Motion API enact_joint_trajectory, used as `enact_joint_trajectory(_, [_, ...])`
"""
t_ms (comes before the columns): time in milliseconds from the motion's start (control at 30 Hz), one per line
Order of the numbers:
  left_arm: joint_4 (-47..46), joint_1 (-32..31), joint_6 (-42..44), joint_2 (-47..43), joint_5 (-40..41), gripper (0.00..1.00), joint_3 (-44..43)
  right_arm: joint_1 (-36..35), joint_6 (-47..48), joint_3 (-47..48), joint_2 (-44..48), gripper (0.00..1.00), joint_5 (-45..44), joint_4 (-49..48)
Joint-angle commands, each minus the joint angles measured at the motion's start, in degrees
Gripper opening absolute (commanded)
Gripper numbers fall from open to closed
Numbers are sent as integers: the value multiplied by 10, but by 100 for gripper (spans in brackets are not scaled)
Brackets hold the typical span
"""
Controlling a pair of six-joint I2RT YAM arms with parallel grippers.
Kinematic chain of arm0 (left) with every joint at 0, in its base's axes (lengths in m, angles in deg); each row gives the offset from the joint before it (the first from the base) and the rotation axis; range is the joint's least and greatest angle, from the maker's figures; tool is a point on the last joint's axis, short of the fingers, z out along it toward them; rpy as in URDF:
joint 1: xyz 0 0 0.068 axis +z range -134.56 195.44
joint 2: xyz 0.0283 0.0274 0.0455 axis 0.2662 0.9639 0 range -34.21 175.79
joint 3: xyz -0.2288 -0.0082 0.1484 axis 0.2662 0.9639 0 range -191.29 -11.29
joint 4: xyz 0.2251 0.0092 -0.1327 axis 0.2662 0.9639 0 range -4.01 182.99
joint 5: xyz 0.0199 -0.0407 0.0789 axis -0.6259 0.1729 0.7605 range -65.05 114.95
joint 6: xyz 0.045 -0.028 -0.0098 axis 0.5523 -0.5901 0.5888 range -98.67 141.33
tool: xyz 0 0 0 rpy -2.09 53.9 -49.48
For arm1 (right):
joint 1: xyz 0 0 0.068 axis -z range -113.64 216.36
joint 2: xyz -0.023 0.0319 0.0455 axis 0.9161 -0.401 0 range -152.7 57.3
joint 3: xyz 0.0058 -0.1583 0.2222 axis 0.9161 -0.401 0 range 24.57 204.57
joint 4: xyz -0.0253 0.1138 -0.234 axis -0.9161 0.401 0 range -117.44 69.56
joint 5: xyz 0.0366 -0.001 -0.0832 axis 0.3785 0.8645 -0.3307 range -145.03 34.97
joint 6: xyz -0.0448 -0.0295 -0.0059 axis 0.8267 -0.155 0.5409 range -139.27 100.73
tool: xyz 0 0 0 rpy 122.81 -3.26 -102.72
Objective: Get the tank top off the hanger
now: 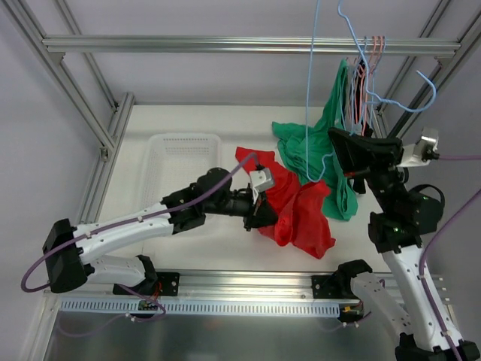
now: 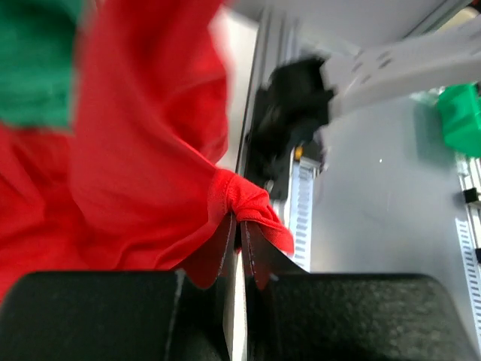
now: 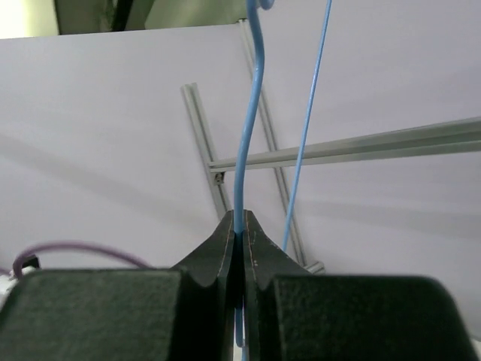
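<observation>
The red tank top [image 1: 301,210] lies crumpled on the white table, its upper part beside the lower loop of a light blue wire hanger [image 1: 309,90]. My left gripper [image 1: 259,218] is shut on a bunched edge of the red fabric [image 2: 150,150], pinched between the tips [image 2: 240,222]. My right gripper [image 1: 336,139] is shut on the blue hanger wire [image 3: 252,113], which runs up from between its tips [image 3: 239,218]. A second strand of the wire [image 3: 308,113] passes to the right of the fingers.
A green garment [image 1: 331,143] hangs from a bunch of wire hangers [image 1: 364,68] on the top rail [image 1: 225,45], just behind the red one; it also shows in the left wrist view [image 2: 34,60]. A white basket [image 1: 183,154] stands at the back left.
</observation>
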Motion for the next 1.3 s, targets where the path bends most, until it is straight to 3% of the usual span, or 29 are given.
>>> enact_joint_trajectory(0, [-37,-6,-47,31,57,0,43,-4,52,53,18,0,-64,-124])
enact_joint_trajectory(33, [-29,-6,-59,48,89,0,61,-4,122,51,32,0,-76,-15])
enact_joint_trajectory(100, [-27,-6,-90,58,123,0,81,-4,180,31,63,0,-118,62])
enact_joint_trajectory(200, [-11,-11,-114,62,163,0,110,-3,257,10,132,0,-125,260])
enact_joint_trajectory(233, [0,-12,-117,52,192,0,116,-3,276,41,149,0,-111,413])
enact_joint_trajectory(267, [13,-15,-117,43,208,0,116,-3,278,60,153,0,-100,491])
enact_joint_trajectory(333, [49,-19,-109,3,239,23,120,-3,267,93,154,0,-86,668])
enact_joint_trajectory(400, [62,-21,-93,-31,250,46,124,-4,269,114,150,0,-69,735])
enact_joint_trajectory(433, [73,-21,-88,-65,251,68,125,-3,270,114,150,0,-66,767])
enact_joint_trajectory(500, [99,-22,-76,-94,265,92,118,-4,279,119,133,0,-61,782])
enact_joint_trajectory(533, [122,-22,-72,-119,265,99,109,-3,278,130,116,0,-65,806])
enact_joint_trajectory(633, [164,-22,-66,-160,304,99,86,-4,267,197,28,0,-59,843])
enact_joint_trajectory(833, [200,-22,-65,-229,323,99,101,-7,264,340,-143,0,-74,800])
enact_joint_trajectory(1033, [223,-22,-70,-240,308,99,115,-16,264,540,-332,0,-85,803])
enact_joint_trajectory(1267, [230,-22,-73,-234,316,99,116,-25,264,658,-478,0,-120,819])
